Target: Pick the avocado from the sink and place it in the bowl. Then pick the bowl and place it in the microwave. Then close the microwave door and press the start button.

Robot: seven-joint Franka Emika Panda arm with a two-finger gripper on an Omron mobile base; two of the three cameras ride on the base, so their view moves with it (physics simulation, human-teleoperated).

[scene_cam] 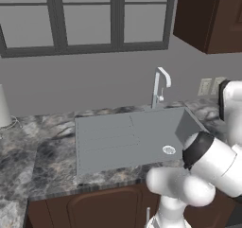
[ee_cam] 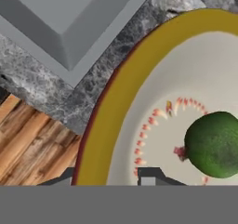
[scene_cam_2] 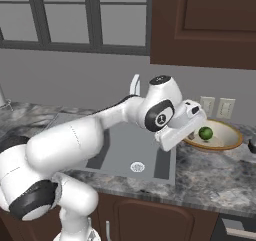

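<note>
I have the gripper (scene_cam_2: pixel 192 134) at the near rim of the bowl (scene_cam_2: pixel 227 141), which sits on the counter (scene_cam_2: pixel 210 172) just off the sink's (scene_cam_2: pixel 120 152) right edge. The avocado (scene_cam_2: pixel 205 133) lies inside the bowl, apart from my fingertips. I cannot tell whether the fingers are released or pinching the rim; I judge the bowl comes next.

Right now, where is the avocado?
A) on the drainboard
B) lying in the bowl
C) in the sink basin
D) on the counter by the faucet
B: the avocado lies inside the bowl on the counter, right of the sink.
</note>
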